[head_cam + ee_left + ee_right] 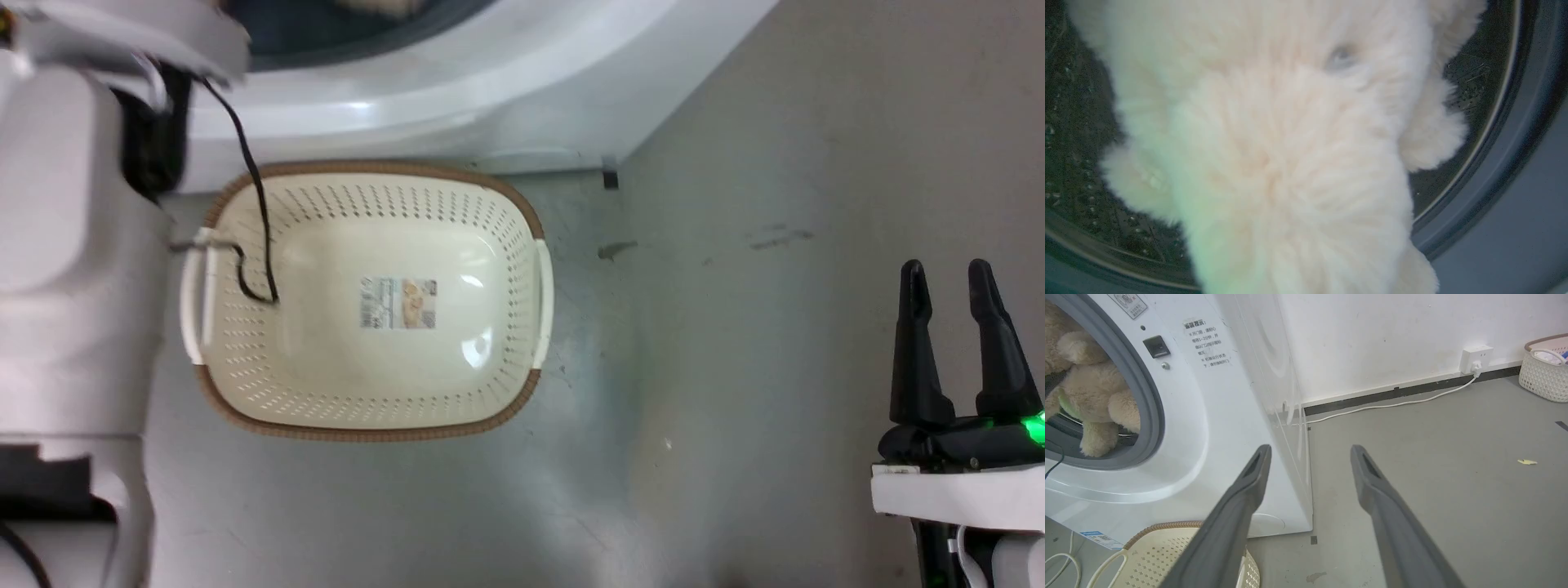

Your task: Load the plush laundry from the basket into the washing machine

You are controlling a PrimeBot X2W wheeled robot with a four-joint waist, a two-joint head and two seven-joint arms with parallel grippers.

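**Bear at the washer's mouth**

The bear hangs in the round opening of the washer. Its fur is pressed close to the left wrist camera, with the dark drum and grey door ring behind it. Seen from the right wrist, its legs dangle just above the ring's lower lip. The left arm reaches up toward the door. The left gripper is buried in fur, its jaws almost shut on it. The basket sits on the floor right against the washer's front, its label plain on the inner bottom. A thin black cable from the arm droops across it. The right gripper waits well off to the right, jaws spread, grey floor showing between them
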